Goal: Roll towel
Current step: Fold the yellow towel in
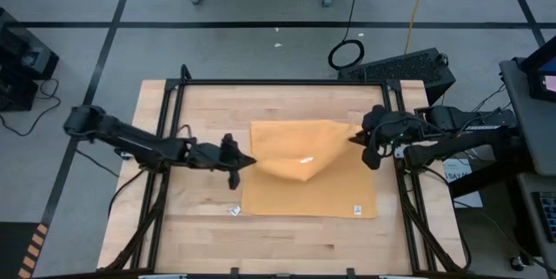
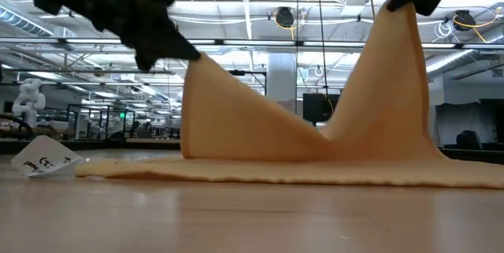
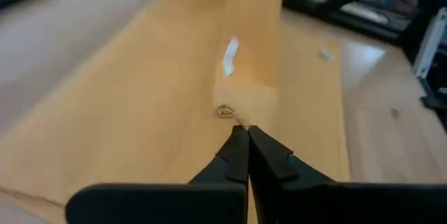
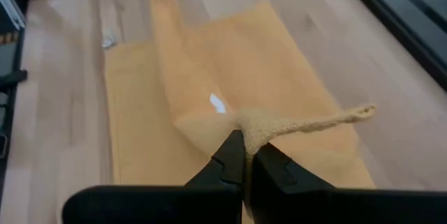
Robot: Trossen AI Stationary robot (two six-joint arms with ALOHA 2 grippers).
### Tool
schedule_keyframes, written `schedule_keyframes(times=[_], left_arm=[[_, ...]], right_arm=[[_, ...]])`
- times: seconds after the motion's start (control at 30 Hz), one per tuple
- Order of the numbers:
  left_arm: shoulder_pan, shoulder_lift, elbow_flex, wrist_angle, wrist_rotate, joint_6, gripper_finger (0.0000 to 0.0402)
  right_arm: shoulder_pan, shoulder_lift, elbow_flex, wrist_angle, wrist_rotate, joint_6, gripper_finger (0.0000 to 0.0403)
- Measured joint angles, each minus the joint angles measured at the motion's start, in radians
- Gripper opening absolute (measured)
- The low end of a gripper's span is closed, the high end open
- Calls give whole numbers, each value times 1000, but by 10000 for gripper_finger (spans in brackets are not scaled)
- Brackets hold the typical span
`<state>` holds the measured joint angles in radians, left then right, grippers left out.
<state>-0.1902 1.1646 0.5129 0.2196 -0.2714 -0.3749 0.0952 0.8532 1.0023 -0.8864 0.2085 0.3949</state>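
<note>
Above the bench, your left end effector and right end effector each pinch a corner of the towel; it looks light and limp, so probably grip near its edges.

Count: one towel, lifted between two grippers, left and right, each clamped on a corner. One loose tag below the left gripper.

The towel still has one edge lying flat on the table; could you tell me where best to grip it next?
On the towel, that edge's two corners, from above: both lie flat and free. The left gripper and right gripper already pinch the other two, lifted into peaks.
</note>
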Motion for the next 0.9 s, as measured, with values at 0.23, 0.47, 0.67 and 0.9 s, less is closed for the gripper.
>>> schedule_keyframes(times=[0.23, 0.47, 0.67, 0.9], left_arm=[[0, -257, 0, -98, 34, 52, 2], [-19, -343, 0, -169, 148, 42, 2], [-65, -288, 0, -184, 167, 14, 2], [-133, -215, 0, -189, 193, -12, 2]], right_arm=[[0, 0, 0, 48, -40, 7, 0], [23, 0, 0, 36, -152, 89, 0], [59, 0, 0, 36, -158, 118, 0], [80, 0, 0, 36, -158, 118, 0]])
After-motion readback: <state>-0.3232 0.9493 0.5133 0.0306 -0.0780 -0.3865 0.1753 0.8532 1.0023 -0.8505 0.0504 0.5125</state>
